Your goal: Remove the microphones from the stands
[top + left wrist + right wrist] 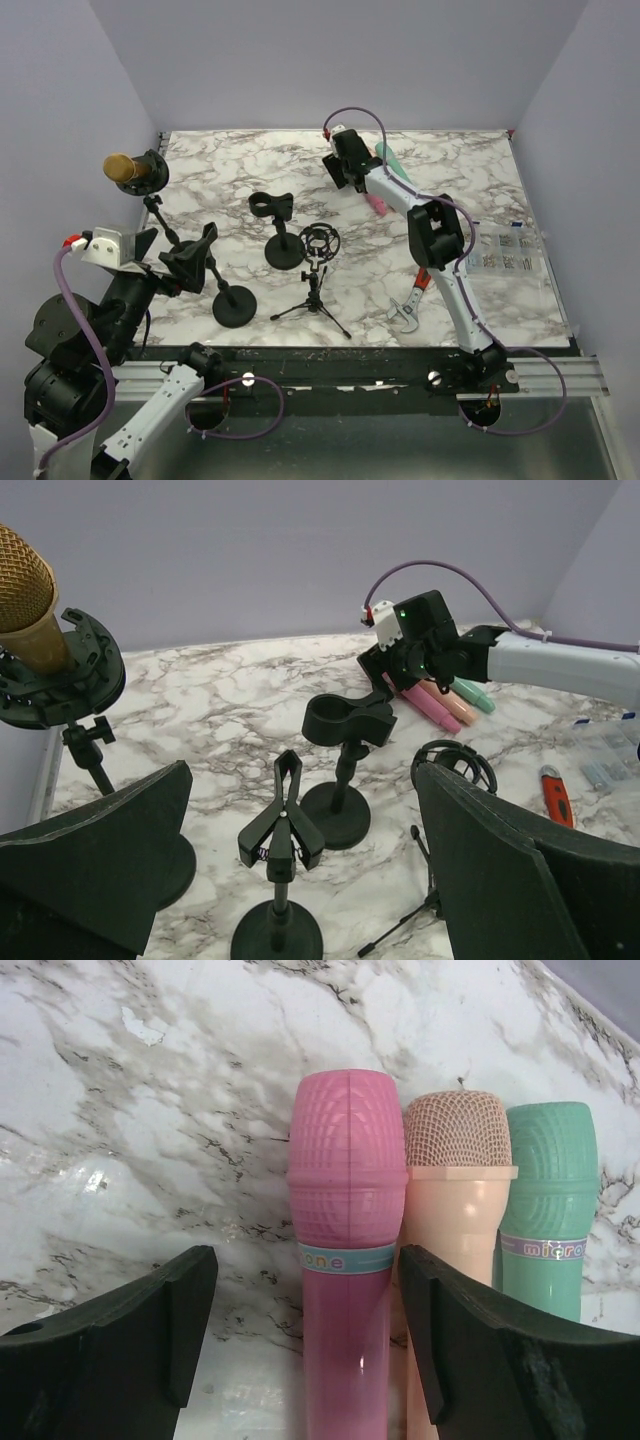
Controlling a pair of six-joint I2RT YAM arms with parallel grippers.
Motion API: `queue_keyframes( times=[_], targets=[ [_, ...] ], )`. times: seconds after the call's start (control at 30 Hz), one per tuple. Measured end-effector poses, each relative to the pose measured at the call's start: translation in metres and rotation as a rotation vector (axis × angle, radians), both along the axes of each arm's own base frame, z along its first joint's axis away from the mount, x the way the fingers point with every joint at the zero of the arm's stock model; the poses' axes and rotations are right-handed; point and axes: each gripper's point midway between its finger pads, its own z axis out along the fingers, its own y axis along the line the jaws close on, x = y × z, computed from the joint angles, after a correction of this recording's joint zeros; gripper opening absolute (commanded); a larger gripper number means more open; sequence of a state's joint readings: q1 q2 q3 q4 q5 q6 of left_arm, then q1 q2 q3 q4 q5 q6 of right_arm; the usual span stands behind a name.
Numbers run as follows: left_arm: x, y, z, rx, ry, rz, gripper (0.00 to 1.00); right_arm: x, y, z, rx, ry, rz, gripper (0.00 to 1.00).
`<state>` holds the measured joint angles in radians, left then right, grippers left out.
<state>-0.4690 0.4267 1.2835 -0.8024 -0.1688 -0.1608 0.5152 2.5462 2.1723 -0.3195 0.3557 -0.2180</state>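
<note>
A gold microphone [122,167] sits in a black shock-mount stand [152,172] at the far left, also in the left wrist view [22,595]. My left gripper [180,268] is open and empty high above the table, with a spring-clip stand [282,825] ahead between its fingers. At the back, my right gripper [355,182] is open over a pink microphone [345,1260]. That microphone lies flat on the table between the jaws, not squeezed. Beside it lie a peach microphone [455,1190] and a green one [548,1190].
An empty clamp stand [272,207] and a tripod with an empty shock mount [320,243] stand mid-table. A red-handled wrench [405,312] and a clear packet [505,255] lie to the right. Walls enclose the marble table [240,170].
</note>
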Motion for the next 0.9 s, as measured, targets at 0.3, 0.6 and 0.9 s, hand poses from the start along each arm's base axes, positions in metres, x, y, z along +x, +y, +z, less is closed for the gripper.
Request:
queue_keyframes(
  times=[0.3, 0.6, 0.9],
  targets=[
    [0.001, -0.002, -0.002, -0.002, 0.009, -0.003, 0.98, -0.010, 0.008, 0.004, 0.037, 0.061, 0.044, 0.87],
    [0.005, -0.002, -0.009, -0.002, 0.030, 0.004, 0.98, -0.049, 0.005, 0.106, 0.192, -0.009, 0.049, 0.94],
    [0.038, -0.009, -0.031, 0.065, 0.205, 0.065, 0.95, -0.097, -0.001, 0.184, 0.405, -0.118, 0.076, 0.94]
  ],
)
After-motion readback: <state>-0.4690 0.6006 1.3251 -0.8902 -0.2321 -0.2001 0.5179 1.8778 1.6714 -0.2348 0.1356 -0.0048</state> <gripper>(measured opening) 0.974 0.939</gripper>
